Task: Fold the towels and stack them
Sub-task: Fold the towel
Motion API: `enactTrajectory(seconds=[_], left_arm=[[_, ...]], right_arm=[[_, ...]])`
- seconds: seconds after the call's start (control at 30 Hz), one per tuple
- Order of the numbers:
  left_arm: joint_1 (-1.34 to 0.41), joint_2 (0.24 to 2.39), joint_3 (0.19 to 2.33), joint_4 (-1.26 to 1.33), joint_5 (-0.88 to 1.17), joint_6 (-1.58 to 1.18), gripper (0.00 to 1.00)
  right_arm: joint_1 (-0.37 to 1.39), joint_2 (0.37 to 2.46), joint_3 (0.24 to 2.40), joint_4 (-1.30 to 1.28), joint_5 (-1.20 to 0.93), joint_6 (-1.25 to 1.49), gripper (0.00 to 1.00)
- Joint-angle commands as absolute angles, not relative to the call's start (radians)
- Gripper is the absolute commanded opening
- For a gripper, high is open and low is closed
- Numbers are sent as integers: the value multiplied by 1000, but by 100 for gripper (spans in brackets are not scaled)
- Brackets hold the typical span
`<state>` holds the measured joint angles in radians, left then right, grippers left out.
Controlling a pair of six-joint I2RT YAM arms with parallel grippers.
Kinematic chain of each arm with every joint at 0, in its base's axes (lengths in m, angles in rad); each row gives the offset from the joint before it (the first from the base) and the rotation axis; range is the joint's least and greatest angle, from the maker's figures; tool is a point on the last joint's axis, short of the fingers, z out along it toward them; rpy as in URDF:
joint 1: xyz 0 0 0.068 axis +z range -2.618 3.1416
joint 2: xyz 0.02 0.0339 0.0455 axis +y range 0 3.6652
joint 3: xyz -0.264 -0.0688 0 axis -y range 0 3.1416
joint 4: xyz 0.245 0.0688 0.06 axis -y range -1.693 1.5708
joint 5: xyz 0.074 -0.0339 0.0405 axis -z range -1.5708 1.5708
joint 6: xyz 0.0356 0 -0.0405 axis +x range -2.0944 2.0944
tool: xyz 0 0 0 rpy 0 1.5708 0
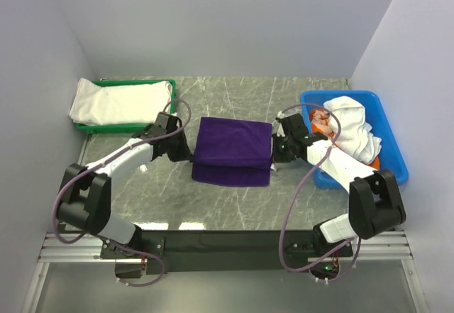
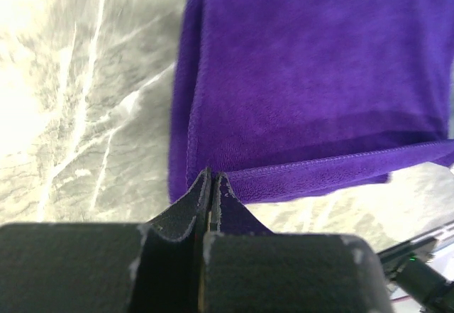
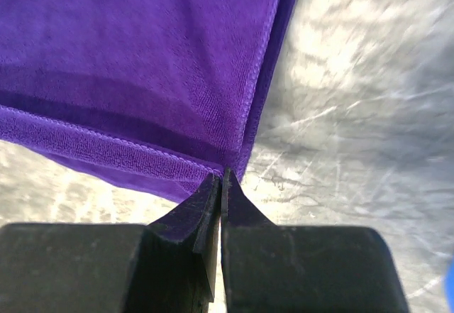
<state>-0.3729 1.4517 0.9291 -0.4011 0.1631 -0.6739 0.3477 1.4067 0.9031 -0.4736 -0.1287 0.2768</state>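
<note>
A deep purple towel (image 1: 233,150) lies folded in the middle of the table, its upper layer stopping short of the lower layer's near edge. My left gripper (image 1: 186,150) is at the towel's left edge, shut on the hemmed corner of the upper layer (image 2: 234,178). On the opposite edge my right gripper (image 1: 275,148) is shut on the other upper corner (image 3: 213,165). In both wrist views the jaws are pressed together at the hem. A folded white towel (image 1: 117,101) lies in the green tray (image 1: 135,82). A crumpled white towel (image 1: 351,125) and an orange one (image 1: 320,120) sit in the blue bin (image 1: 394,135).
The green tray stands at the back left against the wall and the blue bin at the right. Grey walls close in the table on three sides. Marbled tabletop (image 1: 234,100) shows behind and in front of the purple towel.
</note>
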Motion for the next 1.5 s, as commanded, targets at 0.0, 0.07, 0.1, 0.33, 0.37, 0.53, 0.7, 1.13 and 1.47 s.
enactTrajectory(seconds=[0.0, 0.07, 0.1, 0.33, 0.37, 0.53, 0.7, 1.13, 1.47], left_arm=[[-364, 1503, 884, -354, 120, -660, 1], [-367, 1537, 873, -341, 114, -660, 1], [-367, 1545, 868, -341, 109, -658, 1], [-388, 1560, 879, -367, 71, -655, 1], [-391, 1557, 882, -371, 66, -655, 1], [-413, 1537, 893, -391, 52, -657, 7], [-442, 1447, 910, -431, 35, -664, 43], [-453, 1263, 973, -515, -24, -657, 93], [-422, 1114, 885, -486, -222, -549, 99]], right_arm=[[337, 1448, 858, -439, -95, 287, 0], [341, 1482, 841, -422, -106, 304, 0], [339, 1491, 838, -417, -113, 304, 0], [337, 1554, 830, -411, -124, 308, 0], [337, 1552, 827, -410, -124, 310, 0], [339, 1528, 828, -416, -141, 301, 8], [356, 1421, 853, -462, -150, 284, 47], [454, 1399, 989, -489, -196, 140, 61], [457, 1594, 1045, -468, -176, 51, 66]])
